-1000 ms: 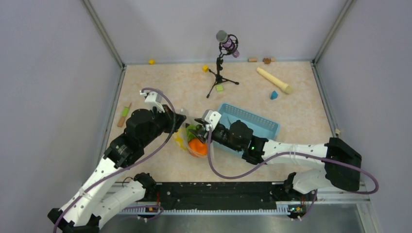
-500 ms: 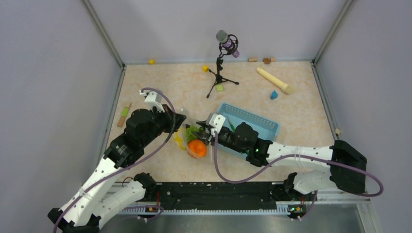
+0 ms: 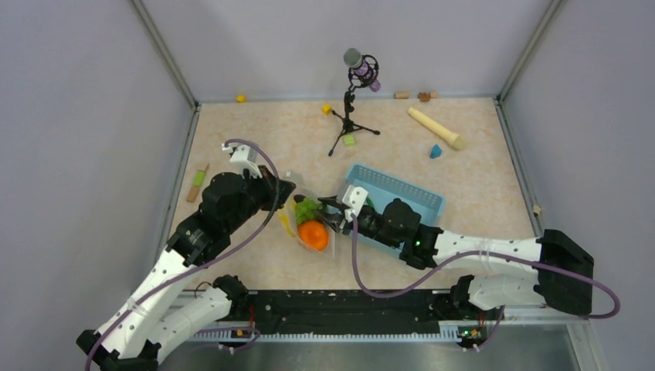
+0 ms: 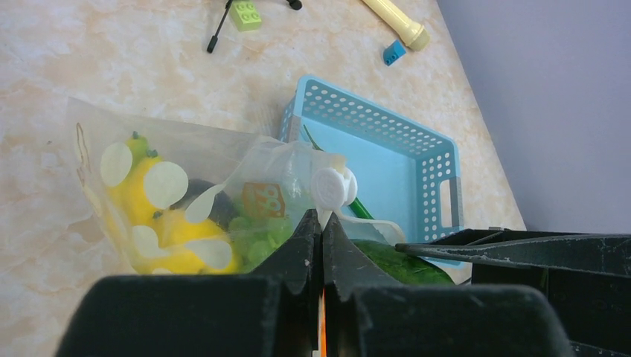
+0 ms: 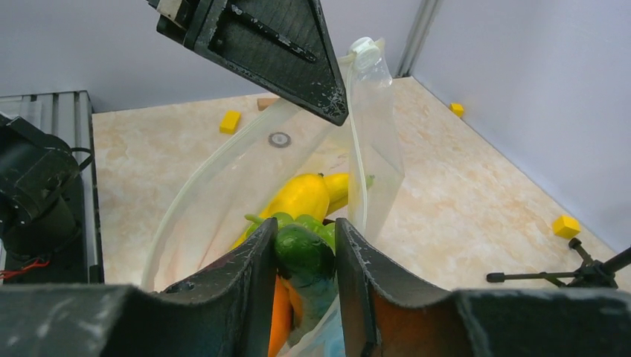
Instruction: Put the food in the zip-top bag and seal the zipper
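Zip-top bag (image 4: pixel 223 158) edge in tightly closed left gripper (image 4: pixel 321 222); green cucumber (image 5: pixel 301 256) gripped by half-closed right gripper (image 5: pixel 305 229) at bag mouth.

Food (image 3: pixel 313 234) in bag (image 4: pixel 238 152), left of basket (image 3: pixel 417 197); mic stand (image 3: pixel 349 124) behind both.

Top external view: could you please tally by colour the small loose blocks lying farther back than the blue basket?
yellow blocks: 2
green block: 1
blue block: 1
Total: 4
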Controlling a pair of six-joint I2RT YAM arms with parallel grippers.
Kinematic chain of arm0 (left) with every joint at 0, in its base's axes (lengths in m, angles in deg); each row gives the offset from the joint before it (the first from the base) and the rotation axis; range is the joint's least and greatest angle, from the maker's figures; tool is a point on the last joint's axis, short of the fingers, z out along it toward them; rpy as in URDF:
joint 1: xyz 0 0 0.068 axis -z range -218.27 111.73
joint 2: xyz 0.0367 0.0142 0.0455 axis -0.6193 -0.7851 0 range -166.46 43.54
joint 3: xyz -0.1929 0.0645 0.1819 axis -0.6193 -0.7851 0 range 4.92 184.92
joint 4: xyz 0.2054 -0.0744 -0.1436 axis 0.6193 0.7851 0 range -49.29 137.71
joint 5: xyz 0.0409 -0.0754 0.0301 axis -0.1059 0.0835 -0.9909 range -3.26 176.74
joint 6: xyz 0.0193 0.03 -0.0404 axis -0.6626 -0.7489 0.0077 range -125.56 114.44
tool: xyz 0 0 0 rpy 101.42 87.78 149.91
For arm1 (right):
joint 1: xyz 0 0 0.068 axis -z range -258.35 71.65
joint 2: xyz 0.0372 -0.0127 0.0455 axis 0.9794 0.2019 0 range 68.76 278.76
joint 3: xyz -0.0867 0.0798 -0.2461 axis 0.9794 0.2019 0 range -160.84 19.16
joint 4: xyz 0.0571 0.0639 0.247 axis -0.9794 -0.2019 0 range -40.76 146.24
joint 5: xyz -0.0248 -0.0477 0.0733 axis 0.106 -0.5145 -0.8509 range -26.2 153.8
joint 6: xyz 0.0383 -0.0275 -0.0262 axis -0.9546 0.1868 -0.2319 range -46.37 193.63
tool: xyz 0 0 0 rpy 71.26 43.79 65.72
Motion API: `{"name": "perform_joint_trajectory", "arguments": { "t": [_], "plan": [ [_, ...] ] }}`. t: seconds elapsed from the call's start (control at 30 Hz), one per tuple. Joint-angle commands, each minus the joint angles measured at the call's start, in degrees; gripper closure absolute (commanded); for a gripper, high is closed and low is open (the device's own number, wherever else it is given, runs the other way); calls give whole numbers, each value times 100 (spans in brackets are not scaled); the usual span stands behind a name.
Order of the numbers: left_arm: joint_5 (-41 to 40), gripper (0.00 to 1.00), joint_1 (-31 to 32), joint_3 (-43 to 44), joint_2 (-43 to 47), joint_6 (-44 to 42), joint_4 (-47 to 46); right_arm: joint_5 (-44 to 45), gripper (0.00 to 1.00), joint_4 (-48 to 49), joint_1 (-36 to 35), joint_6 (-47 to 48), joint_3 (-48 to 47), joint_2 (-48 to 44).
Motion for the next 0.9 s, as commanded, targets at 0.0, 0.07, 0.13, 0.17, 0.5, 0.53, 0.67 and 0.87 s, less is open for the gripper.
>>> {"name": "perform_joint_trajectory", "arguments": {
  "t": [0.0,0.07,0.13,0.17,0.5,0.53,0.67,0.87],
  "plan": [
    [11,100,-3,44,17,68,-559,-37,75,236,-67,188,21,-88],
    [67,100,1,59,9,84,-568,-75,98,257,-67,253,-43,6],
    [116,100,0,76,0,102,-570,-158,100,255,-67,348,-89,135],
    [161,100,4,97,-1,106,-574,-247,100,220,-67,412,-138,212],
    [1195,100,5,321,-240,184,-717,436,100,-162,-68,479,-1068,1505],
    [1304,100,2,343,-260,205,-726,620,100,-210,-67,432,-1174,1644],
    [1600,100,8,386,-283,266,-759,1758,100,-214,-67,100,-1524,2091],
    [1684,100,12,369,-265,292,-826,2655,100,-157,-67,-459,-1759,2499]
  ]
}}
